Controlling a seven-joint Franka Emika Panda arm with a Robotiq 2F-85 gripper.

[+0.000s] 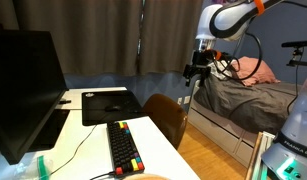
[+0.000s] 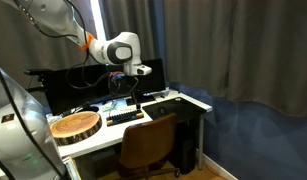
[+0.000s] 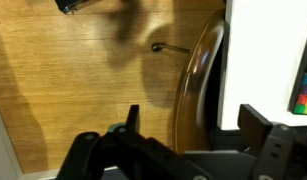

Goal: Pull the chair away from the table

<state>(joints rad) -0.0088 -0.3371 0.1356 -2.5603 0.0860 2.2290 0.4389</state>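
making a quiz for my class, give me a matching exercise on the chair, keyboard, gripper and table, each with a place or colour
1 chair
2 keyboard
3 gripper
4 table

a white
b in the air, open
c on the table, black
d brown, tucked at the table

Pairs: 1-d, 2-c, 3-b, 4-a

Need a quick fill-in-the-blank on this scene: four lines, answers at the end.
1. The brown chair stands pushed up to the ___ table.
2. The gripper is ___, with nothing between its fingers.
3. In an exterior view, a round ___ slab lies on the table left of the keyboard.
4. The bed has a ___ cover.
Missing words: white; open; wooden; grey.
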